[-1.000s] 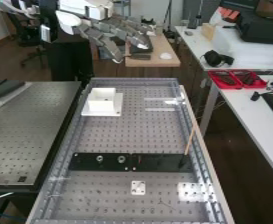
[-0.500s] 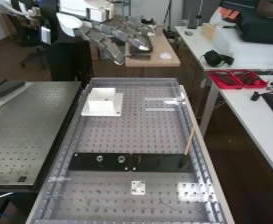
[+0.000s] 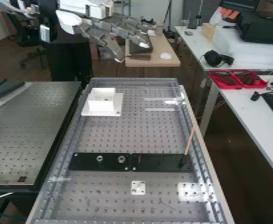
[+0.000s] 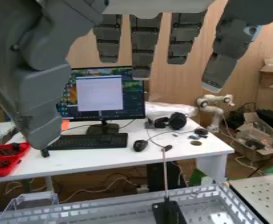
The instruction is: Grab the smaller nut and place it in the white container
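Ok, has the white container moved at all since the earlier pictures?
No, the white container sits in the same spot at the far end of the perforated bench, by its left edge.

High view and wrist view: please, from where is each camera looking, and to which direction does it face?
High view: fixed above the near end of the bench, looking down along it at a slant; the robot hand and part of the white arm show at upper left.
Wrist view: on the arm's wrist, facing past the hand's thumb and fingers toward a white desk with a monitor.
Both share the robot hand, the thin stick and the black headphones.
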